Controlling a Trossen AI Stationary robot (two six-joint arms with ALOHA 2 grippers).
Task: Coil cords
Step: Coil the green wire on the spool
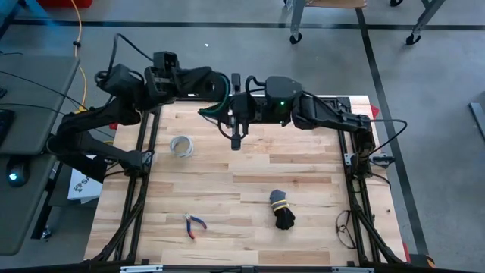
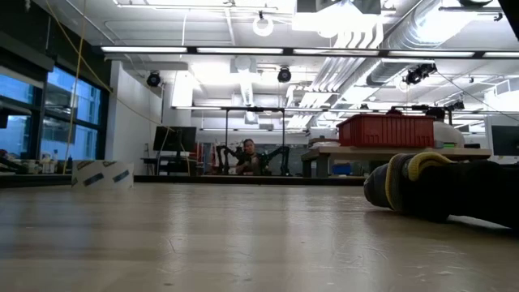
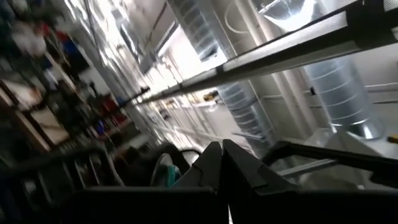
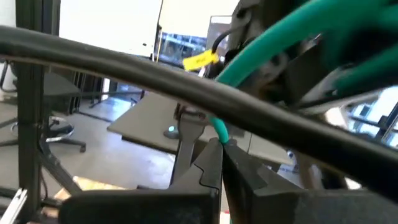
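The thin green cord (image 1: 215,111) hangs in a loop in the air at the table's far edge, between my two grippers. My right gripper (image 1: 236,114) comes from the right and is shut on the cord (image 4: 219,132). My left gripper (image 1: 224,85) comes from the left and points upward toward the ceiling, its fingers shut (image 3: 221,149). A piece of green cord (image 3: 165,172) shows beside its fingers. Neither gripper shows in the low view. My right gripper pinches the green cord (image 4: 217,129) between its two fingertips. From there the cord runs up and away past the camera (image 4: 292,28), clear of the table. My left gripper: the cord lies next to its fingers; I cannot tell whether they touch it.
A pale grey-white ring (image 1: 181,146) lies left of centre. A pair of grey-and-black gloves with yellow bands (image 1: 282,209) lies near the front right and also shows in the low view (image 2: 430,186). Red-handled pliers (image 1: 195,225) lie at the front. A dark cable (image 4: 155,74) crosses before my right gripper.
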